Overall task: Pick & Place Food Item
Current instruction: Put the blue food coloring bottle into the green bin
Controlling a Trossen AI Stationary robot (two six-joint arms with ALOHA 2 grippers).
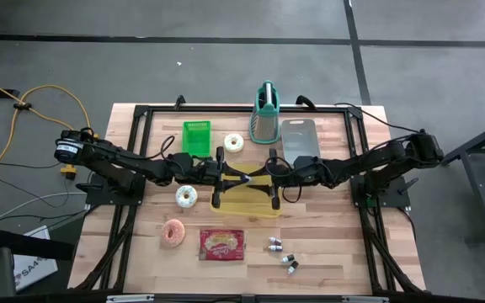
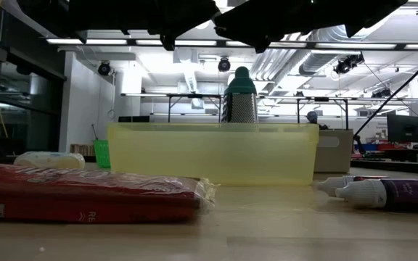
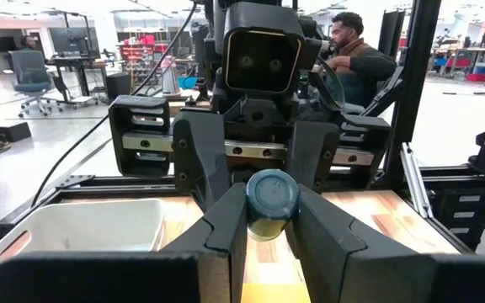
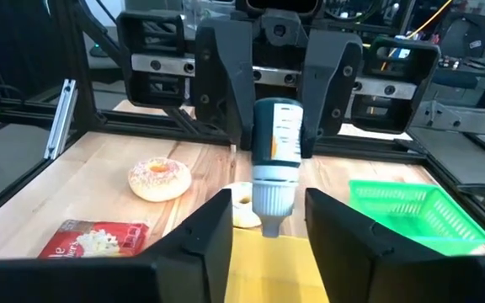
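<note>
A small bottle (image 4: 276, 143) with a teal end, an orange-printed label and a white cap hangs level above the yellow bin (image 1: 244, 207) at the table's middle. My left gripper (image 3: 269, 231) comes from the table's left and is shut on the bottle. My right gripper (image 4: 268, 231) faces it from the right, open. Its fingers stand on either side of the white cap (image 4: 273, 198) with a gap on each side. In the high view both grippers meet over the bin, the left gripper (image 1: 242, 177) and the right gripper (image 1: 262, 174). My left gripper pinches the bottle's teal end (image 3: 271, 195) between its two fingers (image 4: 226, 93). They come level from the table's left and lie along the bottle. The bottle lies level, lifted clear over the bin, its white cap toward my right gripper.
Three doughnuts (image 1: 186, 196) (image 1: 173, 233) (image 1: 234, 142), a red packet (image 1: 222, 244) and small bottles (image 1: 280, 251) lie around the bin. A green basket (image 1: 196, 137), a grater (image 1: 265, 114) and a grey bin (image 1: 300, 139) stand at the far side. A person (image 3: 352, 50) sits beyond the table.
</note>
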